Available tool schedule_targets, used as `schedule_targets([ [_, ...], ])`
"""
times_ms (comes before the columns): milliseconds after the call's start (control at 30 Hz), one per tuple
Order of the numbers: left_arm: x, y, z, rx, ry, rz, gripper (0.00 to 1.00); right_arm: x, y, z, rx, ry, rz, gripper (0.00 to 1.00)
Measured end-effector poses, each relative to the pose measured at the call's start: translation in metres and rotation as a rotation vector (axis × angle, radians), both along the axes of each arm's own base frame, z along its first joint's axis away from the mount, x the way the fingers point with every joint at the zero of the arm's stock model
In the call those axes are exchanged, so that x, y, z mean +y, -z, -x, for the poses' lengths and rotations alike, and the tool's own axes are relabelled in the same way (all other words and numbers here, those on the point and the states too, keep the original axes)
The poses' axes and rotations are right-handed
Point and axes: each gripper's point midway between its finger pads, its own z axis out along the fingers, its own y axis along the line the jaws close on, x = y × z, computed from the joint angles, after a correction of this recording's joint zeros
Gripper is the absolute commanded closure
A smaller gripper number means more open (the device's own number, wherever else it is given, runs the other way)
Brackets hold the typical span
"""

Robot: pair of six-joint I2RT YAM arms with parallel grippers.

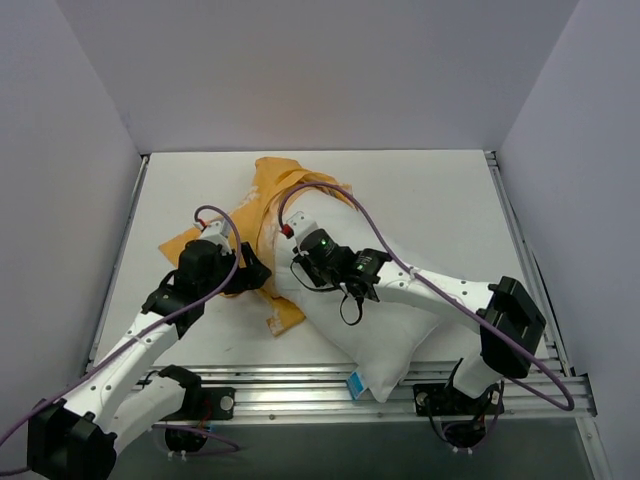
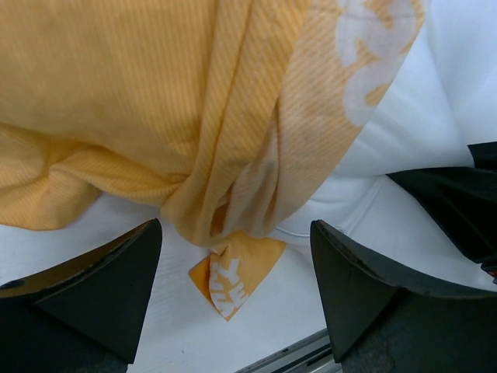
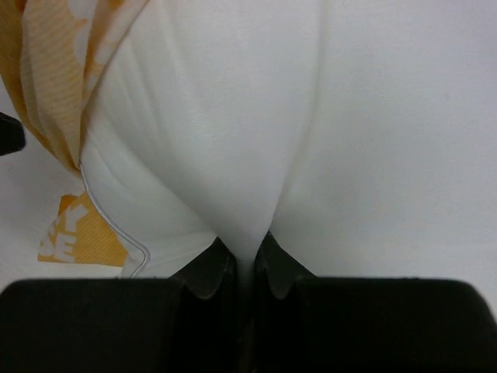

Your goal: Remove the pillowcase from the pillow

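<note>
One pillow [image 3: 233, 116] fold in right pincer [image 3: 247, 256]; pillowcase [image 2: 155, 93] inside parted left pincer [image 2: 235, 233].

White table [image 1: 440, 200]; grey walls [image 1: 300, 70]; aluminium rail [image 1: 300, 385] nearside.

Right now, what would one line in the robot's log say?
left gripper: open, at pillowcase | right gripper: shut on pillow | pillow: mostly bare
</note>
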Motion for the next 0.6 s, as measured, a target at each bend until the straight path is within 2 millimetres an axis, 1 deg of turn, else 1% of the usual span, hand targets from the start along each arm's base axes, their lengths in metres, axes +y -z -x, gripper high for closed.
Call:
schedule_targets([
  [100, -0.013, 0.004, -0.004, 0.002, 0.029, 0.006, 0.15, 0.001, -0.002, 0.002, 0.01, -0.01, -0.016, 1.0],
  [233, -0.029, 0.013, -0.008, 0.014, 0.059, 0.003, 0.16, 0.002, -0.008, 0.005, 0.014, -0.026, -0.038, 1.0],
  [267, -0.031, 0.015, -0.009, 0.014, 0.06, -0.002, 0.18, 0.002, -0.009, 0.006, 0.015, -0.029, -0.042, 1.0],
  [333, -0.033, 0.018, -0.014, 0.006, 0.05, -0.015, 0.25, 0.002, -0.011, 0.007, 0.017, -0.033, -0.049, 1.0],
  [400, -0.03, 0.022, -0.019, 0.006, 0.021, -0.031, 0.32, 0.001, -0.013, 0.008, 0.021, -0.037, -0.059, 1.0],
  [433, -0.028, 0.023, -0.021, 0.004, 0.002, -0.039, 0.44, 0.001, -0.014, 0.009, 0.021, -0.039, -0.064, 1.0],
  [467, -0.025, 0.024, -0.024, 0.001, -0.023, -0.045, 0.52, 0.001, -0.016, 0.01, 0.022, -0.042, -0.07, 1.0],
  [500, -0.022, 0.024, -0.026, -0.003, -0.049, -0.051, 0.7, 0.0, -0.018, 0.011, 0.022, -0.042, -0.074, 1.0],
  [567, -0.016, 0.022, -0.031, -0.023, -0.089, -0.063, 0.84, -0.004, -0.025, 0.013, 0.017, -0.039, -0.085, 1.0],
  [600, -0.011, 0.021, -0.033, -0.033, -0.112, -0.074, 0.88, -0.007, -0.029, 0.015, 0.014, -0.037, -0.09, 1.0],
])
